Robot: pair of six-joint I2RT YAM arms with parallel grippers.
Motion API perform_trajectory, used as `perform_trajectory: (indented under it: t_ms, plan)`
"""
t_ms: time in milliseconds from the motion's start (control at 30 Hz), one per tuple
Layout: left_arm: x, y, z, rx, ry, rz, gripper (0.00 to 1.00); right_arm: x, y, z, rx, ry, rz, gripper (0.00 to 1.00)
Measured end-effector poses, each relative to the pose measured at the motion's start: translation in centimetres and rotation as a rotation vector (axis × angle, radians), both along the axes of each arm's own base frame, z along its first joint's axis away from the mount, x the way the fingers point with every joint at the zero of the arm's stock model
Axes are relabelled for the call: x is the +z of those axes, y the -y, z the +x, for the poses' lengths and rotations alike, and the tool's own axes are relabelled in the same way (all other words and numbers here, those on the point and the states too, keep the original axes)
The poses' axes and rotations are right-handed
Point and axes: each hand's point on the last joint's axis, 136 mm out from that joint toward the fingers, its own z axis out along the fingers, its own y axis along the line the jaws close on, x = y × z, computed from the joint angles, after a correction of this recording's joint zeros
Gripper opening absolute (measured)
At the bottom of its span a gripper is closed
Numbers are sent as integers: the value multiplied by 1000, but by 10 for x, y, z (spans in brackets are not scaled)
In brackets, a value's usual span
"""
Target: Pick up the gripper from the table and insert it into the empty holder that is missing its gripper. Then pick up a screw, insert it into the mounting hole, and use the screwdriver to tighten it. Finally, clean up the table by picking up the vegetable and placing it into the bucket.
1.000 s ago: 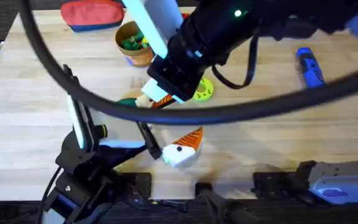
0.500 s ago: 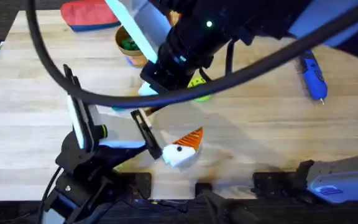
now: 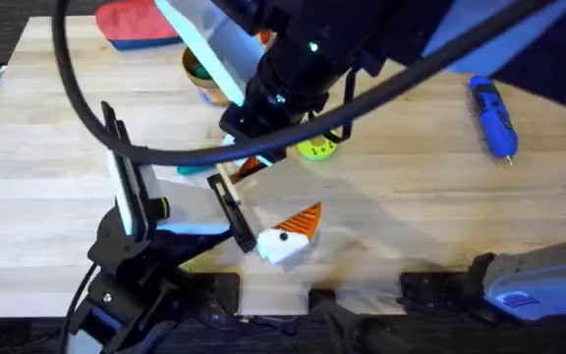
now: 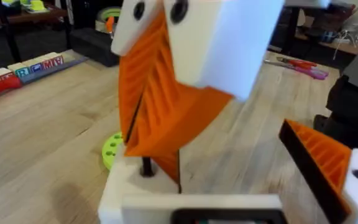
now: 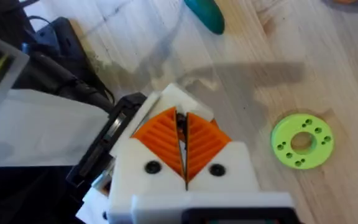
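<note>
My right gripper (image 3: 249, 162) reaches across the table (image 3: 440, 206), its orange ribbed pads shut on a thin dark piece that looks like a screw (image 5: 181, 124). Its tips (image 4: 160, 155) hang right over the white holder (image 4: 120, 196) on my left gripper (image 3: 288, 236), which stands open; both fingers carry orange pads. The once loose gripper is in the holder, partly hidden. Beyond the arms lies the teal vegetable (image 5: 205, 14), partly under a cable (image 3: 197, 169). The blue screwdriver (image 3: 490, 116) lies at the far right. My right arm half covers the bucket (image 3: 200, 71) at the back.
A lime-green disc with holes (image 3: 315, 148) lies just right of the right gripper (image 5: 302, 140). A red pouch (image 3: 136, 22) sits at the back left. A black cable (image 3: 86, 108) loops over the left half. Bare wood stretches across the right side.
My right gripper has shifted left and nearer, away from the green disc and closer over the left gripper. The left arm has stayed put.
</note>
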Motion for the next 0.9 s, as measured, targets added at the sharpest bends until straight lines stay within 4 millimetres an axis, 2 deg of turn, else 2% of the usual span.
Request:
perform_trajectory:
  t_ms: [400,433,467,600,700,733,900]
  plan:
    - [0,0,0,-3,-1,0,988,-4,1,-1,0,-10,-15,4]
    - [0,0,0,-3,0,0,988,-4,1,-1,0,-11,-15,39]
    - [0,0,-1,-3,0,0,988,-4,1,-1,-1,-11,-15,97]
    - [0,0,-1,-4,0,0,988,-4,1,-1,-1,-11,-15,476]
    - [0,0,0,-3,-1,0,987,-4,2,1,-3,-6,-17,873]
    - [0,0,0,-3,-1,0,988,-3,3,3,-7,0,-19,958]
    - [0,0,-1,-4,-1,0,987,-3,11,7,-28,-14,-28,991]
